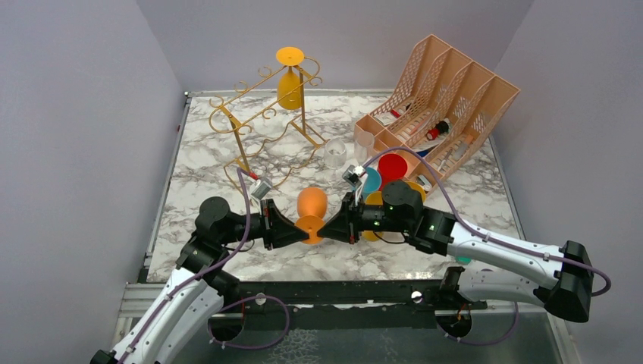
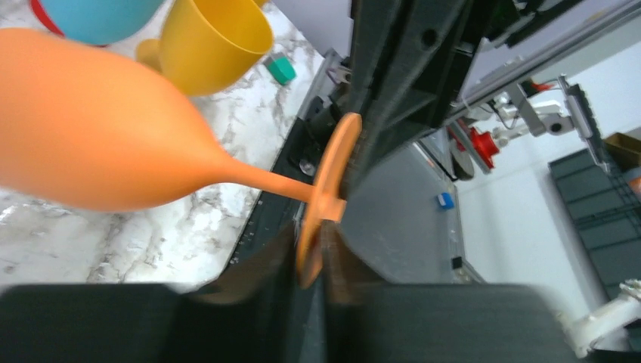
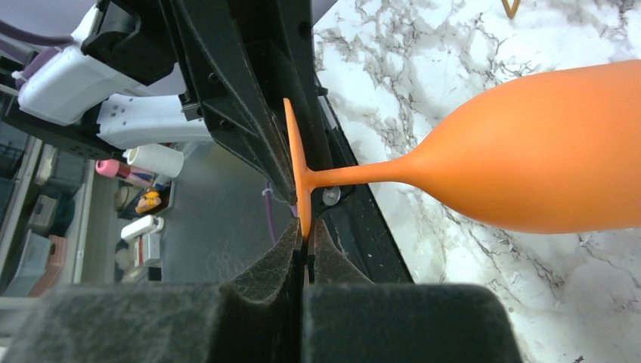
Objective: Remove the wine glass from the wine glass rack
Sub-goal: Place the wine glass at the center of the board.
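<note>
Forward of the wine glass rack, toward the arm bases, an orange wine glass is off the rails and hangs bowl-down between both arms over the marble surface. Its foot does not touch the surface. The right end effector is clamped on the rim of the foot, jaws together on the thin disc. The left end effector brackets the opposite edge of the same foot. Its jaws look slightly apart, and whether they grip the disc cannot be told. A second, yellow wine glass hangs inverted at the rack's far end.

Hazards, as judged:
- **Weak pinch:** The hold is on a thin rim, far above a heavy bowl. With one arm holding alone, the glass could pivot in the jaws and tip.
- **Opposed pulls:** If both arms grip and move apart, the foot could be wrenched free.
- **Collision:** Coloured cups stand right of the rack's near end, close to the right arm, and a sideways swing could strike them.
</note>
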